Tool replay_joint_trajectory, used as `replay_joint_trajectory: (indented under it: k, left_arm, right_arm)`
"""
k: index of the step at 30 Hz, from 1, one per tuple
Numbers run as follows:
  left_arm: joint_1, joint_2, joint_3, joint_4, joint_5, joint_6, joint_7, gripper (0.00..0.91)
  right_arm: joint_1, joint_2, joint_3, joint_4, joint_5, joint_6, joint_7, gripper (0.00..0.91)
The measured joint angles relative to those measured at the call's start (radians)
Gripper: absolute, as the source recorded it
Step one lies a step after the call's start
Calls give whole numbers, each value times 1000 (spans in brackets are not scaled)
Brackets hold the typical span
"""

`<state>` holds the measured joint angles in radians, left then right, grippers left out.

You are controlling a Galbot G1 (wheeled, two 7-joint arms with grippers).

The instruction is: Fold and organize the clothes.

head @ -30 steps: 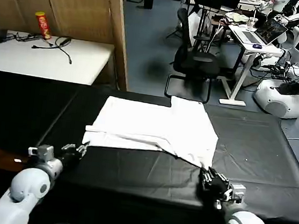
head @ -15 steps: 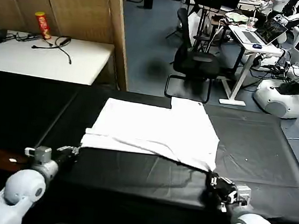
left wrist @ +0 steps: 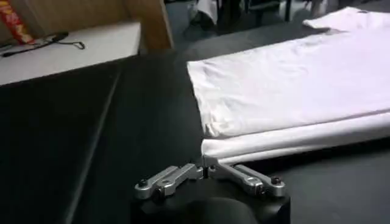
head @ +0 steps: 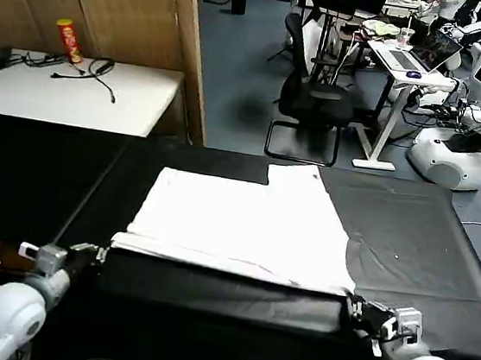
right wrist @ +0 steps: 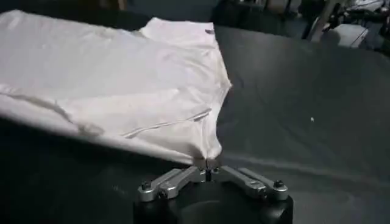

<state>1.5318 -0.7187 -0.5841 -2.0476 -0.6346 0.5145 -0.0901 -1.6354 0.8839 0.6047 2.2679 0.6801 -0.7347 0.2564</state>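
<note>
1. Black cloth covers the surface (head: 407, 242), with an office of chairs and desks beyond it.
2. On it lies the white T-shirt (head: 240, 223), spread flat near the front edge, its near hem doubled over into a long band.
3. Left end effector (head: 91, 254) is pinched closed on the hem's left corner; right end effector (head: 354, 308) is pinched closed on the right corner, the fabric stretched taut between them.
4. Judged step: a two-cornered drag or fold of the hem, midway through the folding.
5. Next move calls for both grippers opening to release the hem, then backing away from the shirt.
6. Its long axis runs left to right across the surface; a sleeve (head: 297, 176) points away from the robot.
</note>
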Motion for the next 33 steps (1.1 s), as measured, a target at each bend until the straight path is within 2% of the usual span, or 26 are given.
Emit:
replay_joint_trajectory:
  k: [1,2,9,15,20,22,26,33]
  left_arm:
    - [13,4,-7,-12,0,3,1,0]
    - [25,6,-15,-21,-1,8,2,878]
    - [96,5,-66,-88,-17,53,-10,878]
    - [138,-13,-100,-134,-20,108,-33,878]
    - [130,-29,-141,-162,-96,90,-79,878]
    - [86,-29,-147,-158,-148,82,-104,878]
    - [-45,-33,-133,-119,-185,69,-86,878]
    - [-346,-58,0,56,-211,94,-99,878]
  right_arm:
    - [-8,2,0,6,-1,-2,2,146]
    - [-15,5,1,13,-3,-2,6,878]
    - [-69,19,22,72,-30,-2,26,878]
    - [-108,21,54,128,-8,-2,18,878]
    - [-37,27,58,110,9,-1,-26,878]
    - [30,31,45,73,8,35,-45,878]
    - [202,40,-7,-38,5,103,-70,878]
    - [537,77,-160,-274,1,114,-47,878]
